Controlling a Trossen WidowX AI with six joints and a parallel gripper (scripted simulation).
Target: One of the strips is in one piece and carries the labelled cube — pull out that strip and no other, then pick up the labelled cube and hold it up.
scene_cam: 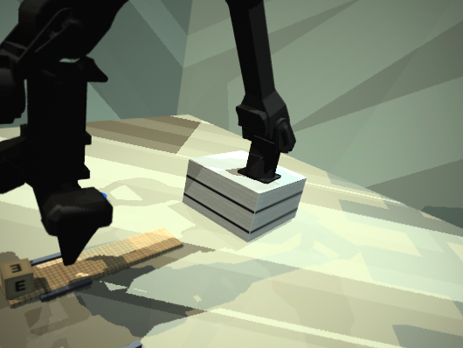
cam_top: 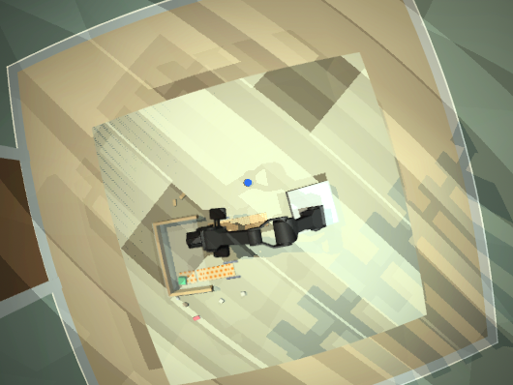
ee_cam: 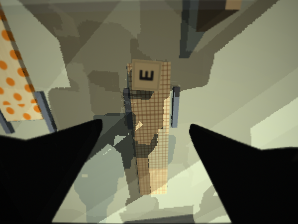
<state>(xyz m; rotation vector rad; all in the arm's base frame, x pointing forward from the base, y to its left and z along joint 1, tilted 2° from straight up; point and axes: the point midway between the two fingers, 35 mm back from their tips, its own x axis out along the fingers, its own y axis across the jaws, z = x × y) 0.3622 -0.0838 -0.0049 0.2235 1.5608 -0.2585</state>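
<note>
A tan cube marked E (ee_cam: 147, 75) (scene_cam: 17, 280) sits on the far end of a tan checked strip (ee_cam: 150, 150) (scene_cam: 118, 254) (cam_top: 248, 222), which lies in one piece between two short blue rails (ee_cam: 175, 105). My gripper (ee_cam: 146, 125) (cam_top: 219, 233) is open and empty. It hangs low over the strip, one finger on each side, a little short of the cube. In the top view the arm hides the cube. An orange-dotted strip (cam_top: 213, 273) (ee_cam: 15, 75) with a green cube (cam_top: 182, 281) at its end lies to one side.
A low wooden fence (cam_top: 162, 251) borders the strips' far ends. The arm's white block base (scene_cam: 245, 197) (cam_top: 310, 195) stands behind. A small blue disc (cam_top: 248, 182) lies near it. Several small loose bits (cam_top: 222, 300) and a pink one (cam_top: 196, 317) lie beyond the dotted strip.
</note>
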